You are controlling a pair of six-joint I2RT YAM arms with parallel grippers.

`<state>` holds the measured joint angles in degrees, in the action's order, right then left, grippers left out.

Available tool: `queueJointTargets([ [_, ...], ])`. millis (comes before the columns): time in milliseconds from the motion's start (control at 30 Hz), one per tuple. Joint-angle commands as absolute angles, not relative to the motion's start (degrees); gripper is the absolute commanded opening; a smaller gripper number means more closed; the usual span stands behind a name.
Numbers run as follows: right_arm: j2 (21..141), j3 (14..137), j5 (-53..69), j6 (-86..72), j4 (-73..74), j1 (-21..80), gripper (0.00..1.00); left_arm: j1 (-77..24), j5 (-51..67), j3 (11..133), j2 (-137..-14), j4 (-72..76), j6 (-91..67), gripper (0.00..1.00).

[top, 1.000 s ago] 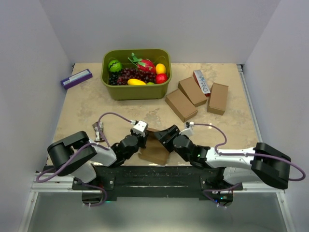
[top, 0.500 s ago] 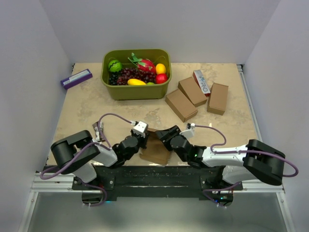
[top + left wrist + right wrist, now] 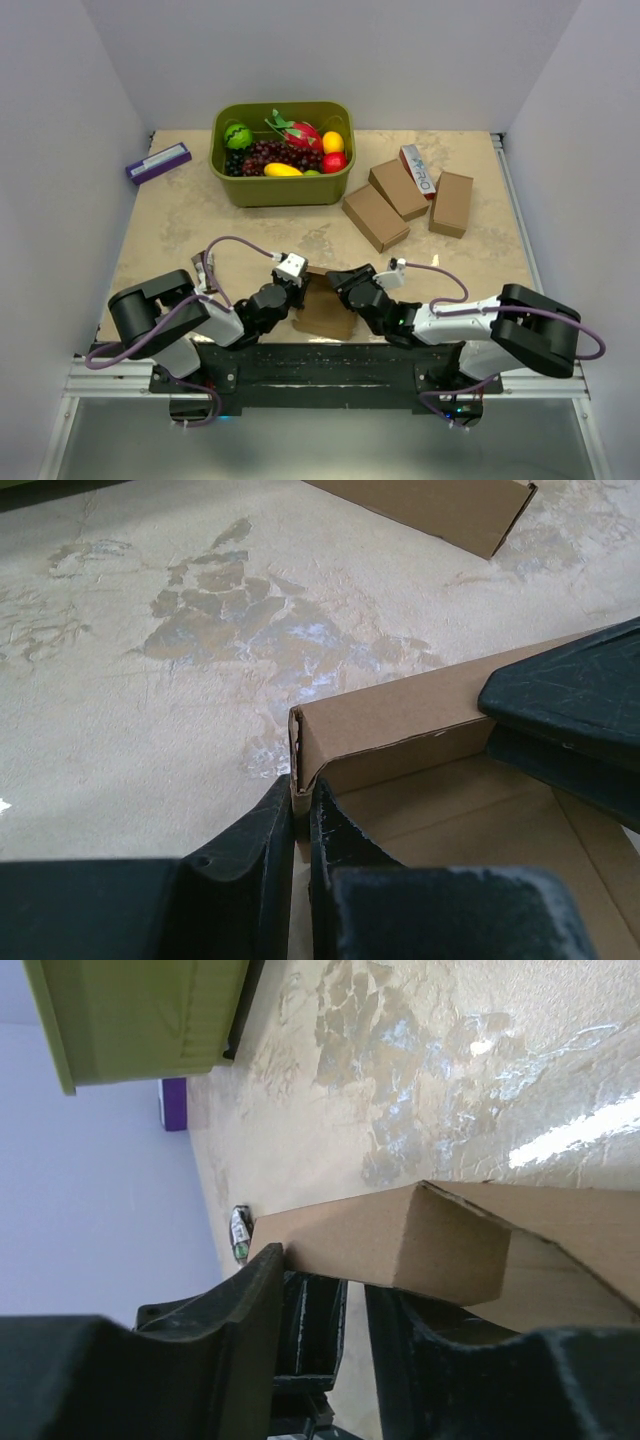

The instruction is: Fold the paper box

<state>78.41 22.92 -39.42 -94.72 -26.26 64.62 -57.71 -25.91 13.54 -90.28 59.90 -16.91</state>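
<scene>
The paper box (image 3: 325, 310), a plain brown open carton, lies at the near edge of the table between my two grippers. My left gripper (image 3: 297, 297) is shut on the box's far-left corner wall; in the left wrist view (image 3: 300, 795) the thin cardboard is pinched between its fingers. My right gripper (image 3: 345, 285) is at the box's right end. In the right wrist view (image 3: 335, 1270) its fingers stand a little apart with nothing between them, and their tips rest against a raised wall of the box (image 3: 400, 1230). The right gripper's fingers (image 3: 570, 695) also show in the left wrist view, at the far end of that wall.
A green basket (image 3: 222, 172) of fruit stands at the back. Three closed brown boxes (image 3: 375, 216) (image 3: 400, 188) (image 3: 451, 203) and a white-and-red carton (image 3: 420, 168) lie at the right back. A purple-and-white box (image 3: 158, 162) lies at the left back.
My right arm has drawn in leftward, its elbow closer to the middle, and its gripper has pressed a little nearer the box. The left gripper and the box have hardly moved.
</scene>
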Motion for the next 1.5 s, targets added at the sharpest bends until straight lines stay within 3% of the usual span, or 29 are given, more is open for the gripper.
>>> queueJointTargets([
  [0,80.15,23.73,-43.42,-96.15,-26.19,64.78,0.32,-58.36,-27.69,14.06,-91.49,61.0,-16.88,0.0],
  [367,84.2,22.85,-42.8,-98.08,-26.54,64.78,0.24,-58.8,-26.63,14.41,-91.49,60.56,-16.35,0.02],
  [833,83.76,23.2,-42.63,-97.82,-25.14,64.86,0.23,-59.85,-24.96,14.68,-91.41,60.56,-14.77,0.23],
  [933,83.76,23.29,-42.63,-97.74,-25.22,64.78,0.23,-59.94,-24.96,14.94,-91.93,60.73,-14.59,0.18],
  [1067,83.67,23.38,-42.63,-97.47,-24.87,64.78,0.23,-60.03,-25.84,15.64,-92.29,59.42,-14.76,0.03],
  [1467,81.83,25.05,-43.94,-96.24,-19.78,64.86,0.22,-61.0,-40.33,22.49,-96.67,48.79,-15.47,0.0],
])
